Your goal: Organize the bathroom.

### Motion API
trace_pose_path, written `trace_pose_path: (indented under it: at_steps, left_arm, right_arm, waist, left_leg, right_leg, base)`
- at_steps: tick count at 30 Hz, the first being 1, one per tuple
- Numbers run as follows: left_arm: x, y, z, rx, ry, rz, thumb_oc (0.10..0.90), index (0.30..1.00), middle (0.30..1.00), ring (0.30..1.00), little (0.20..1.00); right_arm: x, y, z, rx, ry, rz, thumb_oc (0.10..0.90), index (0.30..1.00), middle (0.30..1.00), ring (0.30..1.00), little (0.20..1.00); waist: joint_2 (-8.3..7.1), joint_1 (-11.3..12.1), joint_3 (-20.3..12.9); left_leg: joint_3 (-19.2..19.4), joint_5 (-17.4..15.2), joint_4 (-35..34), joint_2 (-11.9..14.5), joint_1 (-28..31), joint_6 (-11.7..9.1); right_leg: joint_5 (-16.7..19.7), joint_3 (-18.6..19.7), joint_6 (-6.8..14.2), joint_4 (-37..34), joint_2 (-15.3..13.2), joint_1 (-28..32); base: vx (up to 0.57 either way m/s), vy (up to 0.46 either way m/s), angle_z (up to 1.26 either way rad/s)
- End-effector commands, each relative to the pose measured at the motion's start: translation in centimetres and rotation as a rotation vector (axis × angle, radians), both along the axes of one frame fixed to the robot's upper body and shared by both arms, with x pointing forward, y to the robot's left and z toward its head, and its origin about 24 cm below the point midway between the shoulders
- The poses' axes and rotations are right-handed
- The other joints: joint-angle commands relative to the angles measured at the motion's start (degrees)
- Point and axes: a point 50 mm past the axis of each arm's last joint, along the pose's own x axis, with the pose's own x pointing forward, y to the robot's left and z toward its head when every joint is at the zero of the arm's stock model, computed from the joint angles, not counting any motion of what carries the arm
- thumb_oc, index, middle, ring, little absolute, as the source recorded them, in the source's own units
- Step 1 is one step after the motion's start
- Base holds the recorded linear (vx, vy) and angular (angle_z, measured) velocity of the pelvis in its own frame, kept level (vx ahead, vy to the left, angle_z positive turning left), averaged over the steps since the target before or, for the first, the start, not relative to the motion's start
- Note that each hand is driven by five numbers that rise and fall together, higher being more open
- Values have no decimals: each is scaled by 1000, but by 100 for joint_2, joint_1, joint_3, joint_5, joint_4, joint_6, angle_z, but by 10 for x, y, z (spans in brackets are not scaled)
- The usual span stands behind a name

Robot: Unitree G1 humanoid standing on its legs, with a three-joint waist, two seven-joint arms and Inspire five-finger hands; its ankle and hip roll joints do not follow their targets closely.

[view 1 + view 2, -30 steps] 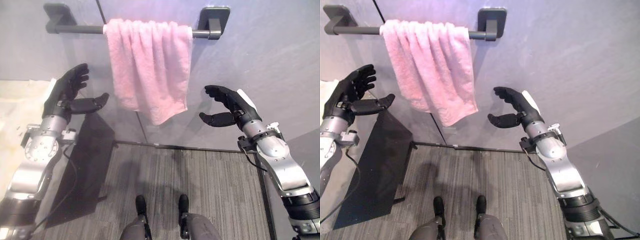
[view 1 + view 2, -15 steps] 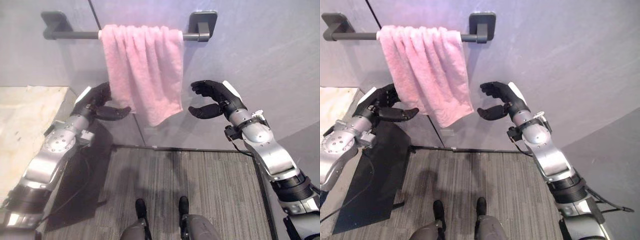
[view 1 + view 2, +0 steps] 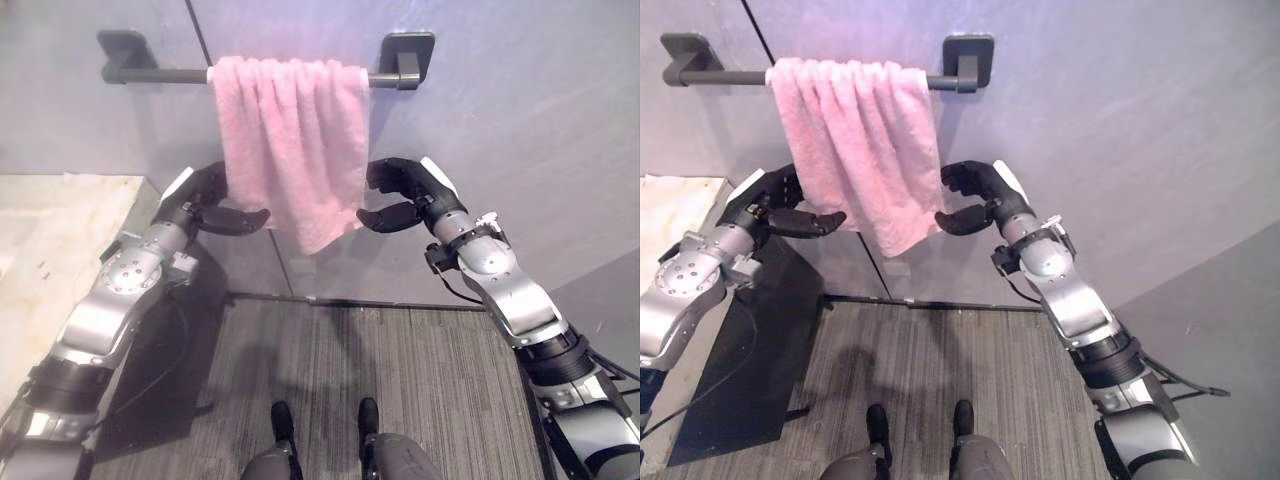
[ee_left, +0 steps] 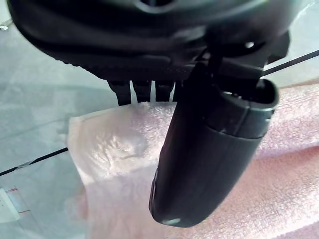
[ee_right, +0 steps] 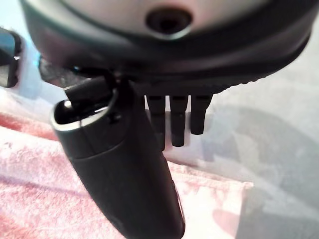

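Here, both hands flank the towel.
Left hand (image 3: 200,200) and right hand (image 3: 410,190), fingers loosely spread and holding nothing, sit at the edges of the pink towel (image 3: 290,150) draped over the wall bar (image 3: 150,74).

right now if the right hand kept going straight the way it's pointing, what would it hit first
Most likely the right edge of the pink terry towel hanging bunched over the dark wall-mounted bar. The right hand is open beside that edge, with the grey wall behind it, though depth is hard to judge.
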Motion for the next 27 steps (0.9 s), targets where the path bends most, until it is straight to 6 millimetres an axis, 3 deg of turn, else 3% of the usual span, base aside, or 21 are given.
trace_pose_path:
  at_steps: [1,17,18,19,20,21,22,27]
  left_arm:
    - [0,-11,37,63,-192,-25,800,900,900,900,900]
    - [2,-11,41,64,-211,14,800,900,900,900,900]
    - [2,-11,42,62,-213,13,729,794,794,794,794]
    - [2,-11,43,62,-214,13,698,747,747,747,747]
    - [2,-12,43,64,-215,9,588,582,582,582,582]
    - [2,-12,43,64,-215,7,571,556,556,556,556]
    - [2,-12,44,67,-218,6,408,312,312,312,312]
    - [2,-13,47,73,-224,6,400,300,300,300,300]
  right_arm:
    - [-2,32,69,45,-313,85,800,900,900,900,900]
    - [4,34,66,7,-285,47,800,900,900,900,900]
    - [4,33,67,-1,-289,39,590,585,585,585,585]
    - [4,33,67,-3,-290,37,590,585,585,585,585]
    - [4,32,68,-8,-294,30,478,418,418,418,418]
    - [4,32,68,-9,-295,29,420,331,331,331,331]
    - [5,32,68,-18,-297,26,400,300,300,300,300]
    - [5,31,69,-28,-299,27,400,300,300,300,300]
  waist:
    - [-85,55,-938]
    - [-54,3,-1049]
    - [-44,-8,-1049]
    - [-42,-9,-1049]
    - [-33,-24,-1051]
    - [-30,-27,-1050]
    - [-26,-40,-1048]
    - [-5,-78,-1044]
  left_leg:
    - [190,-604,428,218,227,-188]
    - [249,-602,365,251,340,-217]
    - [252,-599,346,250,345,-218]
    - [252,-598,341,250,345,-218]
    - [257,-587,302,252,357,-219]
    - [256,-581,287,252,361,-220]
    - [266,-572,254,257,378,-224]
    - [304,-533,155,279,418,-235]
  right_leg:
    - [-507,618,885,122,-487,74]
    - [-489,719,920,86,-492,115]
    - [-488,736,921,79,-490,111]
    - [-488,739,922,77,-490,109]
    - [-483,747,927,69,-489,101]
    - [-481,750,930,66,-489,100]
    - [-475,754,937,59,-490,94]
    - [-464,757,951,46,-485,69]
  base:
    - [0,0,0]
    - [3,1,1]
    - [0,0,0]
    - [0,0,0]
    - [0,0,0]
    - [0,0,0]
    - [0,0,0]
    - [0,0,0]
